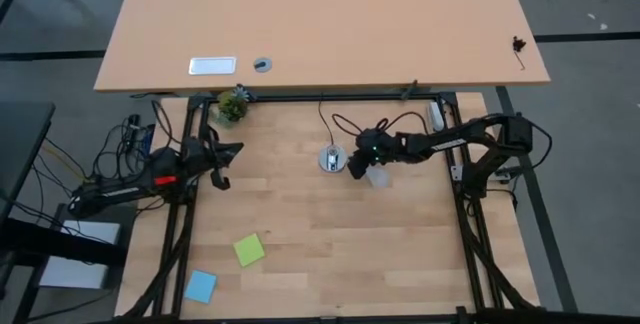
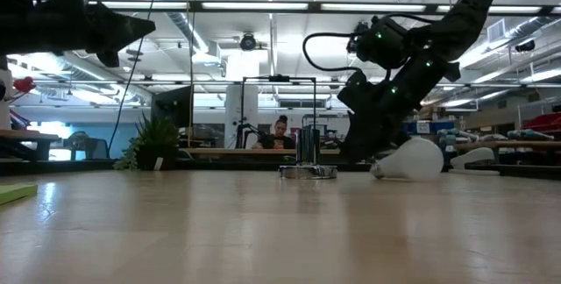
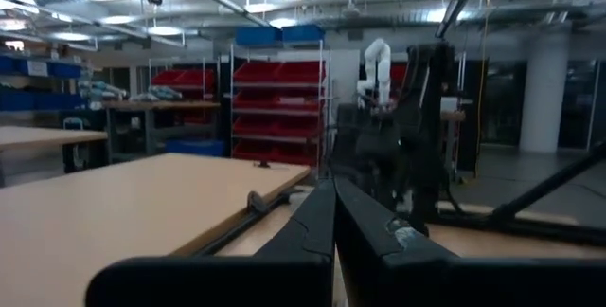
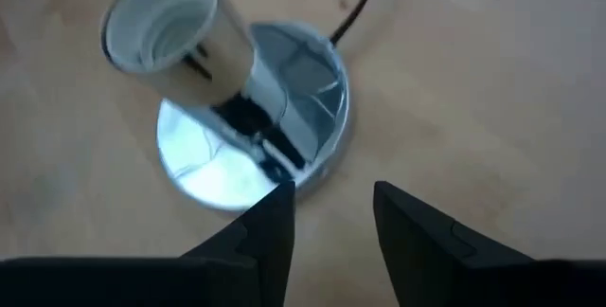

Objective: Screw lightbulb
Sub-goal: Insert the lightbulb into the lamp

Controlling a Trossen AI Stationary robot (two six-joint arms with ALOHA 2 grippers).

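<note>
The white lightbulb [image 1: 378, 176] lies on its side on the wooden table [image 1: 300, 234], its round end toward the table's right [image 2: 414, 159]. The socket, a white cup [image 4: 161, 23] on a round silver disc [image 4: 312, 89], stands just left of it [image 1: 332, 158]. My right gripper [image 4: 331, 217] hangs open and slanted down, right beside the socket [image 1: 356, 161], with nothing between its fingers; the bulb lies just to the near side of it. My left gripper [image 3: 331, 222] stays shut and raised at the table's left [image 1: 236, 150].
A black cord [image 1: 350, 124] runs from the socket toward the far edge. A small plant [image 1: 232, 107] stands at the far left. A green note [image 1: 249, 250] and a blue note [image 1: 200, 285] lie near the front left. A large desk [image 1: 320, 24] stands beyond the table.
</note>
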